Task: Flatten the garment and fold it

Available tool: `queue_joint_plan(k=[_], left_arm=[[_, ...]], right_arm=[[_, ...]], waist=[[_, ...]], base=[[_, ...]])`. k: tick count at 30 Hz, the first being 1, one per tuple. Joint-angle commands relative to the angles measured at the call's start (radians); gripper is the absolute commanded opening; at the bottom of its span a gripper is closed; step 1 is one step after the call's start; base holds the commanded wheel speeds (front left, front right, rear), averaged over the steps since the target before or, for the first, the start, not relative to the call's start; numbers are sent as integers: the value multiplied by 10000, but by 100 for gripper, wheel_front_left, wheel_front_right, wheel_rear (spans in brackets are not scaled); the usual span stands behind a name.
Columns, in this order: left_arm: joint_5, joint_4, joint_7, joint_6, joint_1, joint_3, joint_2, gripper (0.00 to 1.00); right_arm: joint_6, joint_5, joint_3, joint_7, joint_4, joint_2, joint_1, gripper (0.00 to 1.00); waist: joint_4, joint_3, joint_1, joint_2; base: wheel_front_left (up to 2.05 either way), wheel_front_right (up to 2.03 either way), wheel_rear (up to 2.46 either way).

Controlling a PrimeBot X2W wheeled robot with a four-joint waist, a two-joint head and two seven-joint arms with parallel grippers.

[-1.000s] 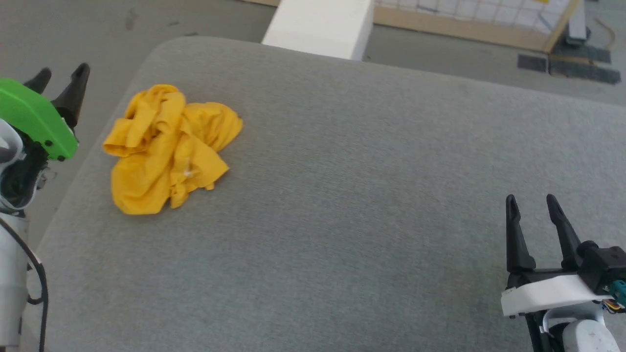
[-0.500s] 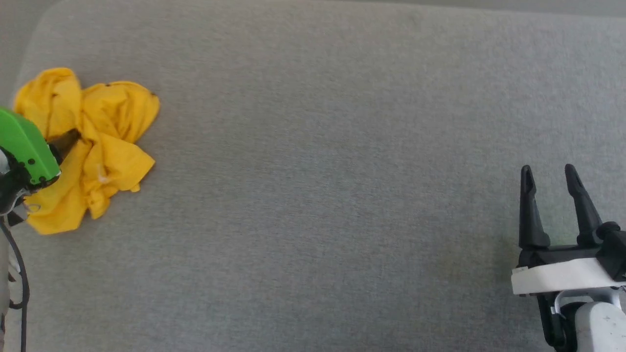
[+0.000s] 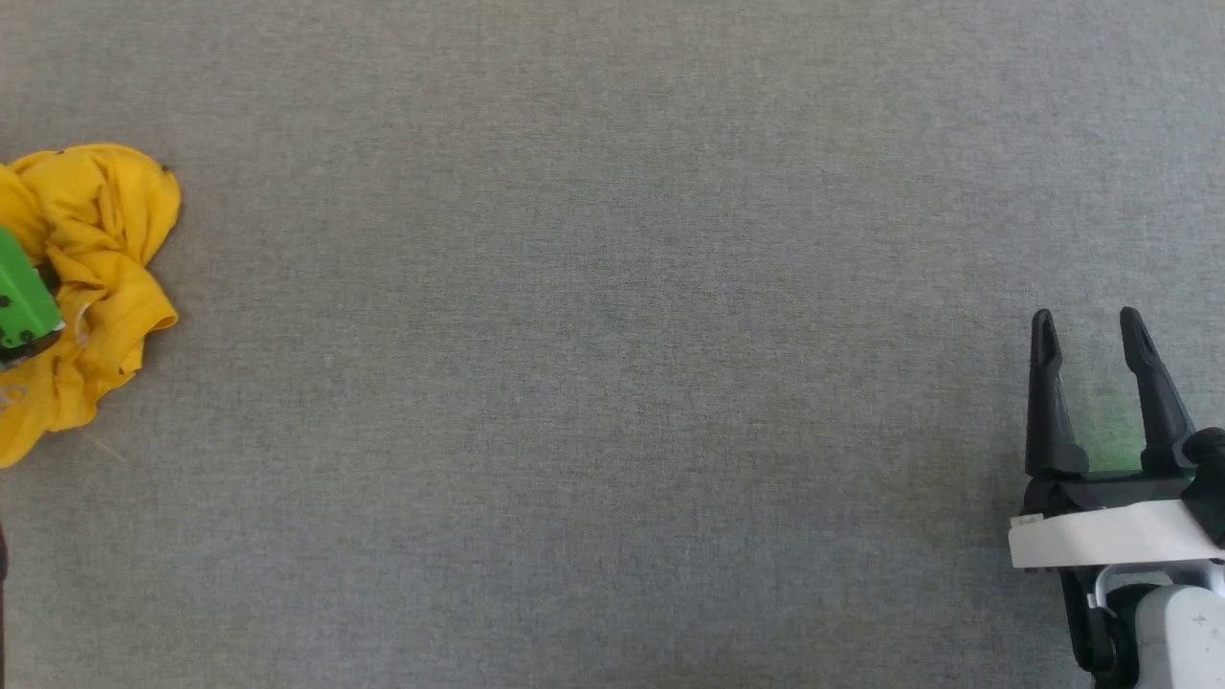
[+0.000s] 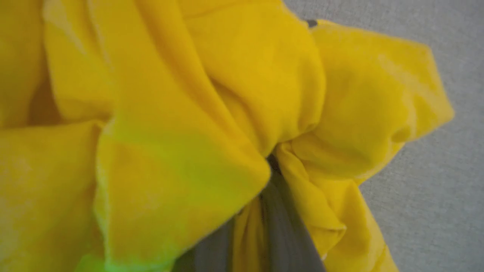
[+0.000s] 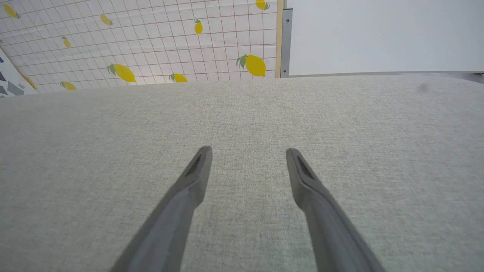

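Over the last second our head camera has swung, so the garment (image 3: 105, 249) now sits at the left edge of the head view. The real change is in the left claw (image 4: 270, 166). It stood spread beside the heap and is now sunk into it, its two dark fingers drawn together on a fold of yellow cloth. Its green housing (image 3: 21, 306) overlaps the heap.

We count one garment, two claws and one surface. The garment is a soft, crumpled mustard-yellow bundle lying on the left part of the grey, finely woven surface (image 3: 612, 383). Well to the right and near us, the right claw (image 3: 1087, 321) has its tapered black fingers spread wide and holds nothing.
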State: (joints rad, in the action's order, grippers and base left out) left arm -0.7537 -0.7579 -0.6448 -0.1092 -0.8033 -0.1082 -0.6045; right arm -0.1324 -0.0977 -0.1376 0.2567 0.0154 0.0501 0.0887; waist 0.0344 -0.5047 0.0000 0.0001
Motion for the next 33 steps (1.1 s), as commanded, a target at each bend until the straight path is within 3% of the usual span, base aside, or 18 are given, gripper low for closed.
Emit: queue_joint_plan(k=[1, 10, 22, 29, 33], left_arm=[[-68, -245, -8, -103, 130, -264, 413, 0], [-511, 132, 548, -206, -116, -513, 319, 0], [-1468, 3162, 773, -213, -163, -1694, -215, 0], [-1608, 5316, 573, -214, -372, -2270, 124, 0], [-1643, 6405, 593, -213, -433, -2657, 596, 0]], right_arm=[[17, -43, -41, 51, 43, 1, 186, 100], [17, -235, 68, 51, -313, 1, 162, 100], [17, -762, -109, 51, -947, 1, -418, 100], [17, -1066, -170, 51, -1236, 1, -763, 100], [17, -1203, -148, 51, -1346, 1, -895, 100]], waist=[[-5, 15, 0, -1], [159, 970, 0, -1], [340, 3266, 0, -1], [327, 4207, 0, -1], [186, 4652, 0, -1]], base=[[0, 0, 0], [0, 0, 0], [0, 0, 0], [0, 0, 0], [0, 0, 0]])
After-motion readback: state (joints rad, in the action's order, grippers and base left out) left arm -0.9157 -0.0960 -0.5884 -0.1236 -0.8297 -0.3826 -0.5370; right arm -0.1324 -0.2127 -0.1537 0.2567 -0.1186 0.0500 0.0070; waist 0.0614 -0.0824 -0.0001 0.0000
